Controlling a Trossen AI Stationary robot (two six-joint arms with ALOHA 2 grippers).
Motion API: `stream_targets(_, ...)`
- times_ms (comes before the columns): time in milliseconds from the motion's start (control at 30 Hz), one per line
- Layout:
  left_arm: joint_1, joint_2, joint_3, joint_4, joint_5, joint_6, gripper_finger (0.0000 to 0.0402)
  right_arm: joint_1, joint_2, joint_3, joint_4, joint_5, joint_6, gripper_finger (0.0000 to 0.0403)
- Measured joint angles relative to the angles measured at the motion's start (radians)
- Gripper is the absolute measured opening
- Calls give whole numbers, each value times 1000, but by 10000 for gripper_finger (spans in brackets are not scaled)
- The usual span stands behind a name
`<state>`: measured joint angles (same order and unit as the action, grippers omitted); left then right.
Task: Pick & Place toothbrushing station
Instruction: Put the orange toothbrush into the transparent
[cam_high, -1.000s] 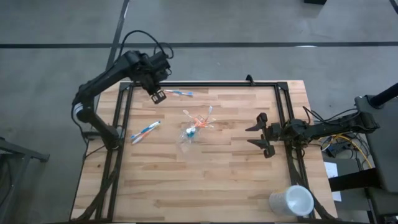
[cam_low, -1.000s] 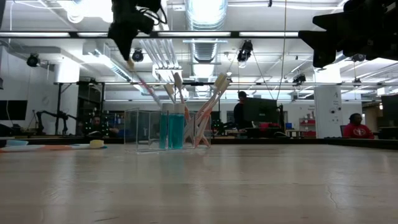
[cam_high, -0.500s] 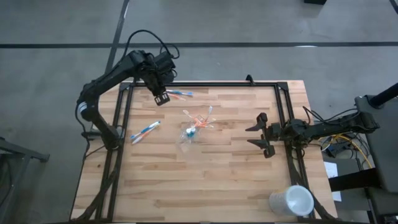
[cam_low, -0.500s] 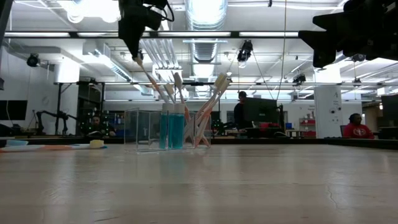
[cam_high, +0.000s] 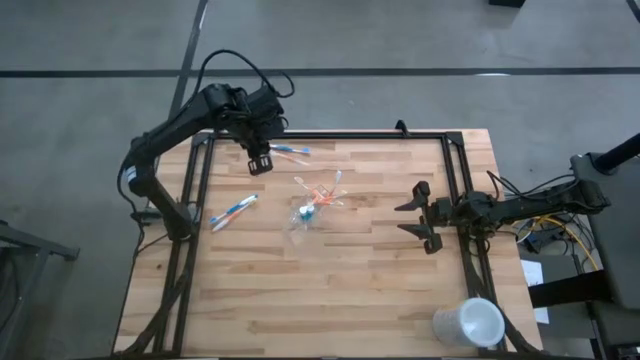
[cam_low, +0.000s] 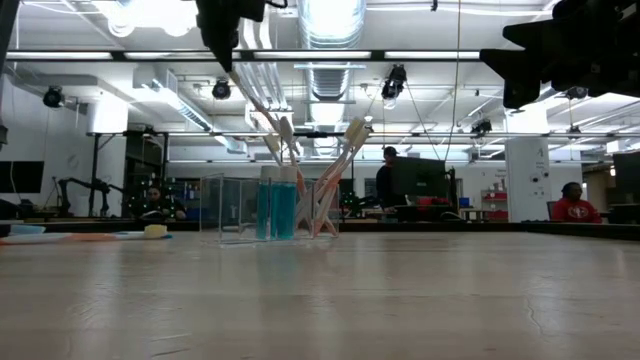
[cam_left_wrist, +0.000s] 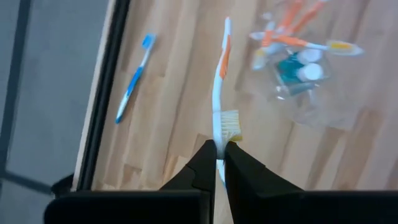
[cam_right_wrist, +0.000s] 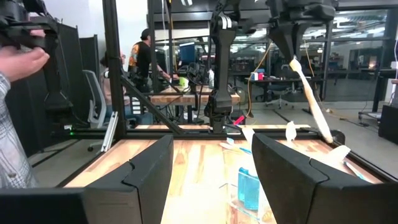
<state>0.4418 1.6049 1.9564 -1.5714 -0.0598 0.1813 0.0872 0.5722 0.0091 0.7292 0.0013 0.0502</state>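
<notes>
L gripper (cam_left_wrist: 217, 163) pinches white/orange toothbrush (cam_left_wrist: 219, 93) above wood-plank table (cam_high: 330, 290), near clear cup (cam_high: 305, 215). R gripper (cam_high: 418, 215) spread, idle. Room behind: ceiling lights, desks, seated people (cam_low: 571, 203).

Grey concrete floor (cam_high: 400, 40), bright ceiling lights (cam_low: 150, 12), desks with monitors (cam_low: 420, 180), seated people beyond.

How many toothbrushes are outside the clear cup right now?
4: a white-orange toothbrush clamped in the left gripper, a blue toothbrush lying by the far edge, two toothbrushes near the left edge, overlapping.
</notes>
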Motion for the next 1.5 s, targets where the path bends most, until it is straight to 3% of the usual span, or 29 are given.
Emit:
stream_targets(900, -49, 181, -6, 34, 145, 44, 25, 0, 0, 0, 0, 0, 1, 215)
stream_targets(1500, -49, 285, -8, 83, 151, 44, 25, 0, 1, 0, 0, 0, 1, 215)
